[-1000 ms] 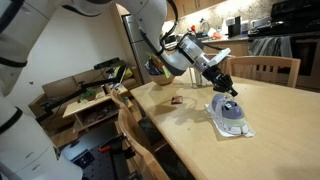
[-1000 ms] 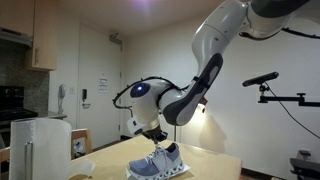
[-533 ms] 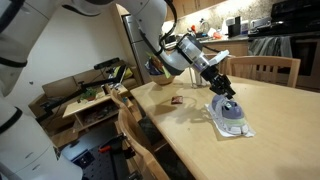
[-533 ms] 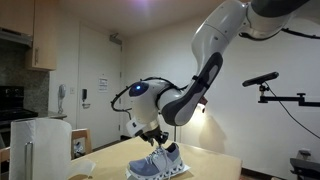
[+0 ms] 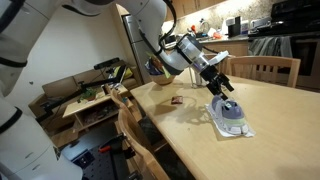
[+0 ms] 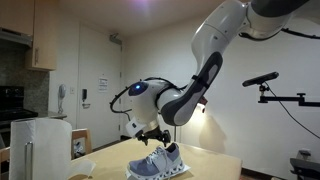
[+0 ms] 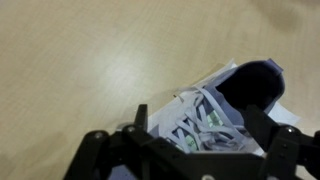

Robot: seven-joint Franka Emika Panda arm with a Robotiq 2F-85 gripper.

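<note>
On the wooden surface (image 5: 275, 112) that fills the middle of the room, a grey and white sneaker (image 5: 231, 117) sits on a sheet of white paper (image 5: 211, 110), well in from the edges. The gripper (image 5: 221, 86) hangs right over the shoe at the end of the bent white arm, angled down toward it. In the wrist view its two dark fingers (image 7: 137, 122) stand wide apart, one on either side of the sneaker (image 7: 212, 112), so the gripper is open and has nothing clamped in it. From that view I look down on the white laces with bits of green in them and into the dark opening of the shoe. The fingertips are over the shoe, but I cannot tell whether they touch it. In an exterior view the gripper (image 6: 152, 134) is just above the raised back part of the sneaker (image 6: 160, 162), which rests flat on its sole on the surface (image 6: 215, 163). A small dark object (image 5: 176, 100) lies on the wood a little away from the paper, on the side nearer the arm's base. Beyond it, near the far edge, there is a yellowish bowl (image 5: 156, 68). A wooden chair (image 5: 268, 68) is pushed up to the far side of the surface, and another chair back (image 5: 128, 118) stands at the near side.
</note>
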